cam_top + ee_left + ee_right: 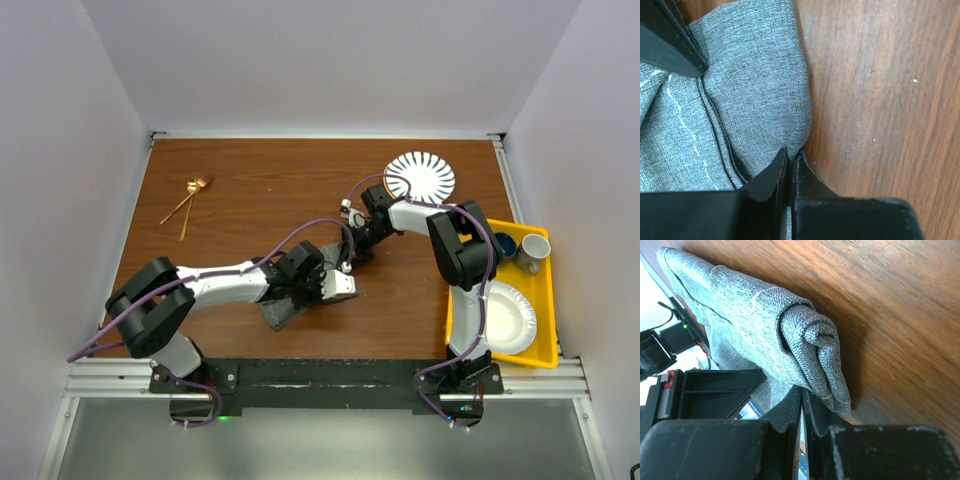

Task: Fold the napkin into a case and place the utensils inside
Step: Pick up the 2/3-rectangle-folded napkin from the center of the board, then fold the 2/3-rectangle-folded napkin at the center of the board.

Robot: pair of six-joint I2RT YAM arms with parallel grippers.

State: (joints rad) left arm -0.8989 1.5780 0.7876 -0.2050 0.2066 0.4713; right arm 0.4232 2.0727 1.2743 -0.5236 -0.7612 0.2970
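Note:
The dark grey napkin (279, 313) lies bunched into a narrow folded strip at the table's near middle, mostly hidden under both grippers. My left gripper (305, 297) is shut on the napkin's edge (755, 95), its fingertips pinching the fabric right at the wood (790, 156). My right gripper (348, 262) is shut on the rolled, layered end of the napkin (810, 347), with fabric caught between its fingertips (802, 394). The two gold-copper utensils (188, 203) lie crossed on the table at the far left, apart from both grippers.
A striped white plate (420, 175) sits at the far right of the table. A yellow tray (546, 300) at the right edge holds a white paper plate (505, 318), a white cup (531, 250) and a dark blue cup (503, 244). White walls surround the table.

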